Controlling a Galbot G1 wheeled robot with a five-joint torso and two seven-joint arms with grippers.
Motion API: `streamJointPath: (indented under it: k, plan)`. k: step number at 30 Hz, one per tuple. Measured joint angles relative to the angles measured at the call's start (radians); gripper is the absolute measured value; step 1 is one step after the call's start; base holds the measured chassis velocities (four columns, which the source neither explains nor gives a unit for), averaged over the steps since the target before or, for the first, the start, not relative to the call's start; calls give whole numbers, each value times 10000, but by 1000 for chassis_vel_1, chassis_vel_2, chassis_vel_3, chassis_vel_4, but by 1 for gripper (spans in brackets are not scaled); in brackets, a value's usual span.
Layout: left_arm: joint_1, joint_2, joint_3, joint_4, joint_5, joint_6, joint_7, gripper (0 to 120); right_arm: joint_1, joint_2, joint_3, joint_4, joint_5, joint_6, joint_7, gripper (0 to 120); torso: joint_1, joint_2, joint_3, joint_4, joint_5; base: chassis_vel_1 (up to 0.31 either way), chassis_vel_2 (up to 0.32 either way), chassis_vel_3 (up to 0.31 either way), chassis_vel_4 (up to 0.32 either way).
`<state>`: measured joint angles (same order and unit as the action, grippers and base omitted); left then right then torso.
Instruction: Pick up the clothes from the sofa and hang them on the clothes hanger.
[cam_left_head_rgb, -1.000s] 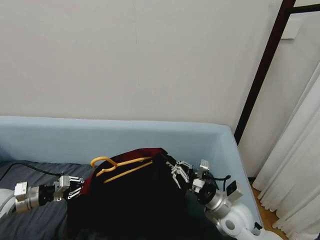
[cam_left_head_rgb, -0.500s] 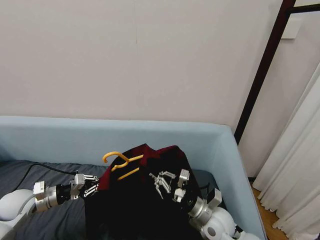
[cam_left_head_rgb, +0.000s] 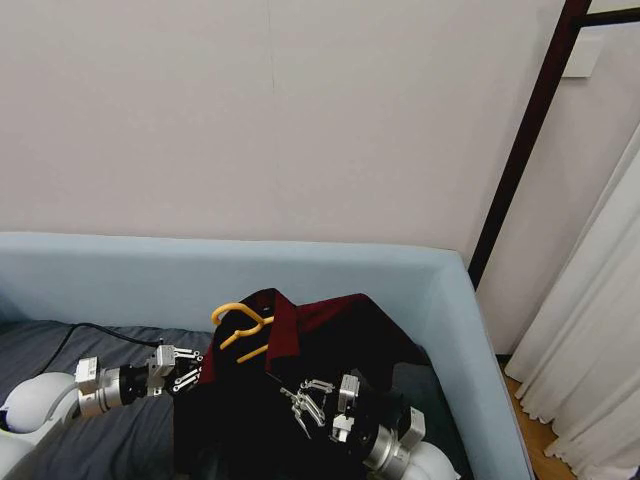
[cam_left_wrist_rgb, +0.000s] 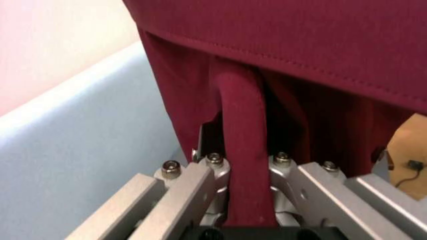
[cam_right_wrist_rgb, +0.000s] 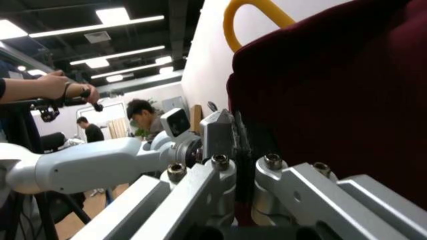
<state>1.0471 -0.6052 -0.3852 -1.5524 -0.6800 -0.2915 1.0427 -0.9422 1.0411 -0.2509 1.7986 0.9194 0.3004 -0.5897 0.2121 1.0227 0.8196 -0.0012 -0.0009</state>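
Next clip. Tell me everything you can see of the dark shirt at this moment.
The shirt looks near black in the head view, with a maroon collar and lining. It is soft cloth with stitched hems. It is draped on a yellow hanger whose hook sticks out at the collar, and it is held up above the sofa. The left gripper pinches a fold at its edge. The right gripper grips cloth at its front.

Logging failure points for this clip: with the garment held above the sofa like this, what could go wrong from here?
The left claw and right claw both grip the maroon garment, not the yellow hanger; it sits tilted inside and might slide out. The left claw pinches just a narrow fold, which could slip free under the weight.
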Motion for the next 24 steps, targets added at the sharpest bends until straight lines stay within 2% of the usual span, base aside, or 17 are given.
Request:
streamJointPath:
  k: [8,12,21,24]
  plan:
    - [80,41,296,115,396,0,404,1,-24,4,-198,274,179,-102,25,0,0,0,0,1,0,0,0,0,0]
    - [-93,-253,440,370,549,-30,521,1,-129,-61,-369,301,60,-122,-35,0,0,0,0,-2,-1,0,0,0,0]
    - [-272,-362,464,514,566,-64,635,1,-314,-154,-416,204,-278,-44,246,0,0,0,0,0,1,0,0,0,0]
    - [-333,-359,442,542,551,-67,661,1,-356,-199,-395,354,-305,-12,520,7,0,0,0,-1,1,0,0,0,0]
